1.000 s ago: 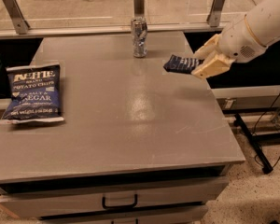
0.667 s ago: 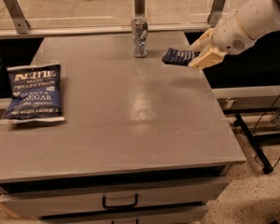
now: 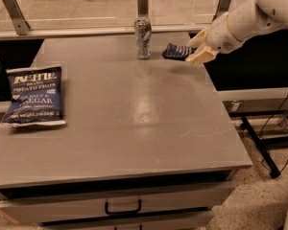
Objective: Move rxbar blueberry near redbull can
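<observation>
The hand (image 3: 196,51) grips the blue bar (image 3: 175,51) by one end, low over the worktop (image 3: 134,128) at its far right, just beside the can (image 3: 143,37), and a push further left could tip that slim can.

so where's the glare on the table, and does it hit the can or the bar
Camera view: a pale sheen lies on the table, centre, clear of both; the redbull can shows bright highlights; the rxbar blueberry, held in the gripper at the rear right beside the can, reads dark, no glare.
</observation>
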You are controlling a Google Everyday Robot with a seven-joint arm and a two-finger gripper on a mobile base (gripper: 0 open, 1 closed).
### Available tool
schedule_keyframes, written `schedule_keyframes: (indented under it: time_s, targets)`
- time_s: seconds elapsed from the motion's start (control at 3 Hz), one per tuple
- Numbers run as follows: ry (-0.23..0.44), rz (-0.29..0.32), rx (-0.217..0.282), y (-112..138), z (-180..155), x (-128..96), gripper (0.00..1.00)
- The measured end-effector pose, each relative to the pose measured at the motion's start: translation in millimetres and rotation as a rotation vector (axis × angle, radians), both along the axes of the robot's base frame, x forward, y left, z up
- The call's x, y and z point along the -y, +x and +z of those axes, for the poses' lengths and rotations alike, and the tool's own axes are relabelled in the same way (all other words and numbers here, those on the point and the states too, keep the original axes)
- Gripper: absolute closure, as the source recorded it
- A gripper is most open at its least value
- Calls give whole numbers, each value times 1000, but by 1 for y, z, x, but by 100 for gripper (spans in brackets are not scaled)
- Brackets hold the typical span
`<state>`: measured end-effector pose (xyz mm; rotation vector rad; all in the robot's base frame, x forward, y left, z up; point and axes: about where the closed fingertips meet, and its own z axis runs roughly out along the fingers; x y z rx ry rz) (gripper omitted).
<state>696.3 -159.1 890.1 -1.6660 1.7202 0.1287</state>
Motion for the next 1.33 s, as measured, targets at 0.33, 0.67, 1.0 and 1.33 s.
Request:
schedule_keyframes:
  time_s: [0.33,0.67,1.0,1.33]
  targets:
    - [24,-31,24,24,-12,-11,82]
    - [38,-33,17,35,-26,-26,58]
    - [44,-46,16,42,-34,-31,36]
    - [53,-57,20,46,-37,-35,12]
